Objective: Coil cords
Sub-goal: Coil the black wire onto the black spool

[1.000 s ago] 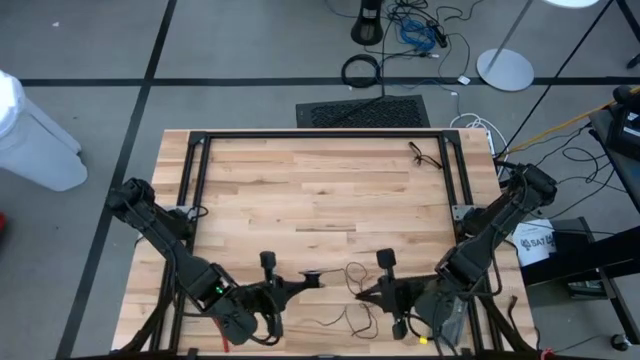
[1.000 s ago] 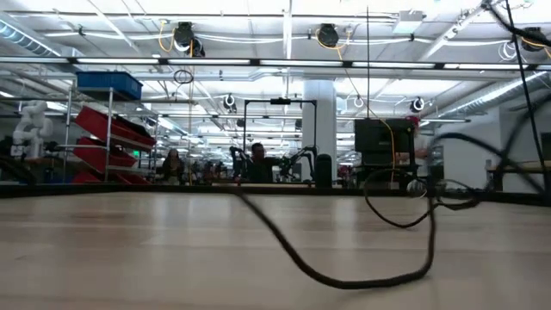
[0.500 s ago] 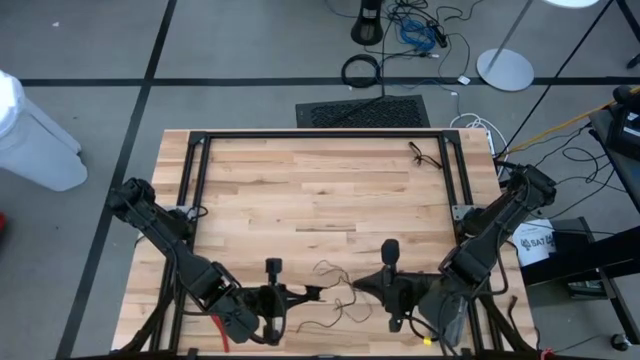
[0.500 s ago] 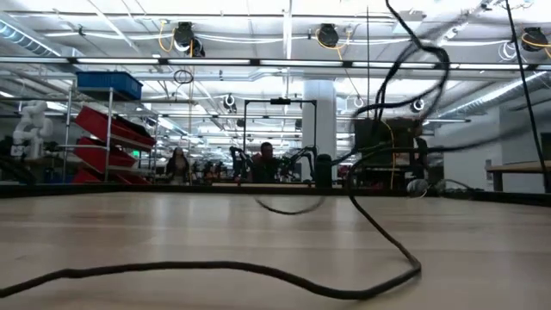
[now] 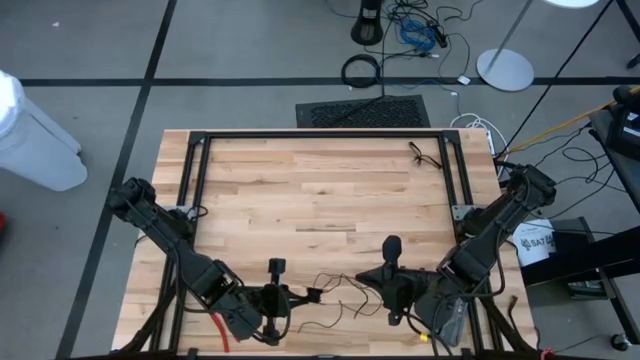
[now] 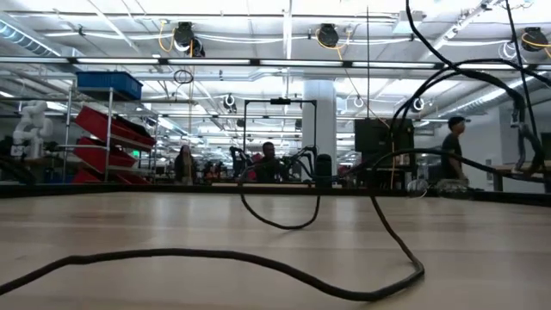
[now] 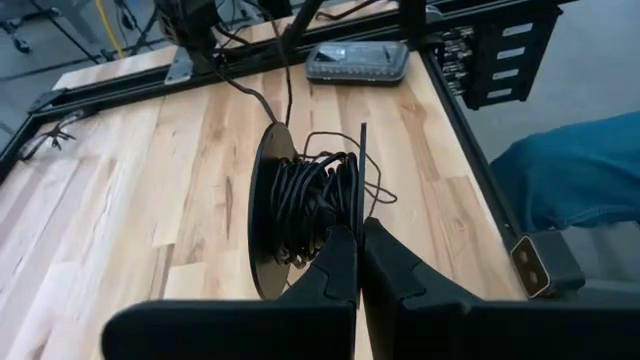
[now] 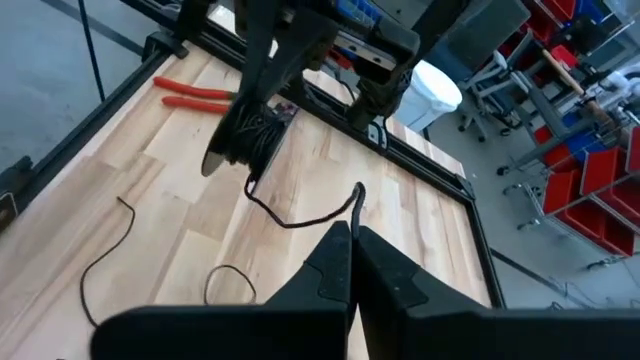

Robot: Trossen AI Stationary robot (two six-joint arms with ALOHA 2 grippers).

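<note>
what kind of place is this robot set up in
Most likely a large industrial robotics lab or workshop hall: red parts bins on racks, other workstations with people behind the butcher-block wooden table, and a high ceiling with strip lights.

Left gripper (image 5: 312,295): I see it has slid further toward the table's near edge.
Right gripper (image 5: 362,277): it has drifted slightly away from the near edge.
Cord (image 5: 338,283): slack between them has respread into new loops.
</note>
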